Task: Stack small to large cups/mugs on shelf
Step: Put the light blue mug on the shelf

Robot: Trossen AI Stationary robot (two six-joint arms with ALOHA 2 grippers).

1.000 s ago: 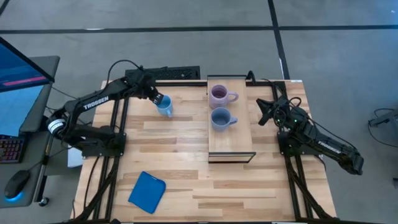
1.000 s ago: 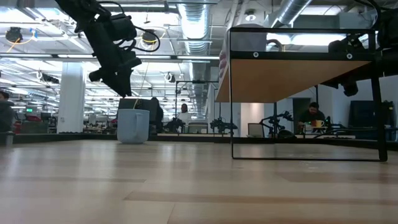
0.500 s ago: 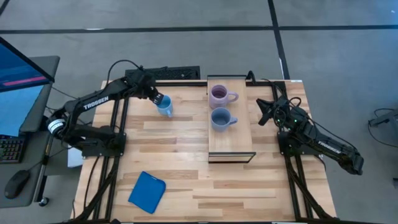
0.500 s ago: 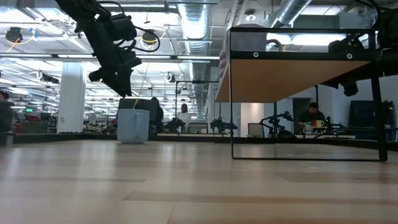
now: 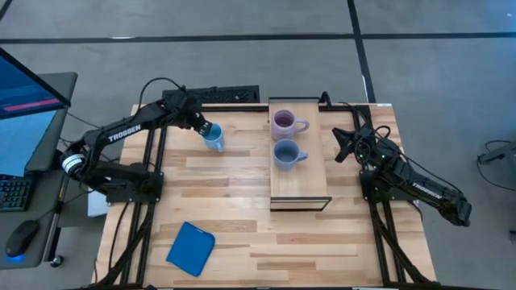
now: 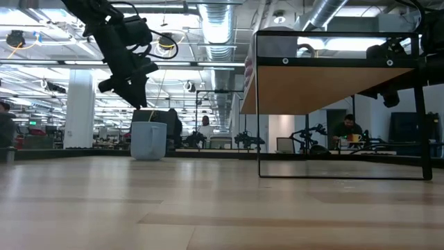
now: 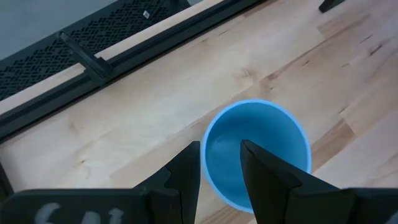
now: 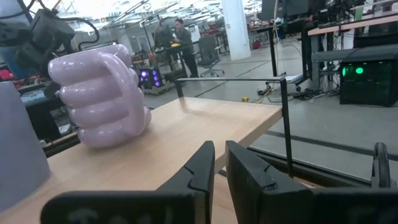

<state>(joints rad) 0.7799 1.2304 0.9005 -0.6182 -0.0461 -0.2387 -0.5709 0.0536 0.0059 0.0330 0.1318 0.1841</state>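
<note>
The bright light blue mug [image 5: 215,142] stands upright on the tabletop at the far left; it also shows in the low view [image 6: 148,141]. My left gripper [image 7: 221,155] is open a little and hovers just above the mug's rim [image 7: 208,134], one finger over the inside and one outside, touching nothing. The pale purple mug [image 5: 284,123] and the grey-blue mug [image 5: 285,153] stand on the light-wood shelf [image 5: 300,181]. My right gripper [image 8: 220,163] is open a little and empty beside the shelf's right side [image 5: 345,145].
A flat blue square pad [image 5: 191,247] lies on the tabletop near the front left. The shelf stands raised on a dark frame [image 6: 258,104] in the middle of the table. Bare tabletop lies between the blue mug and the shelf.
</note>
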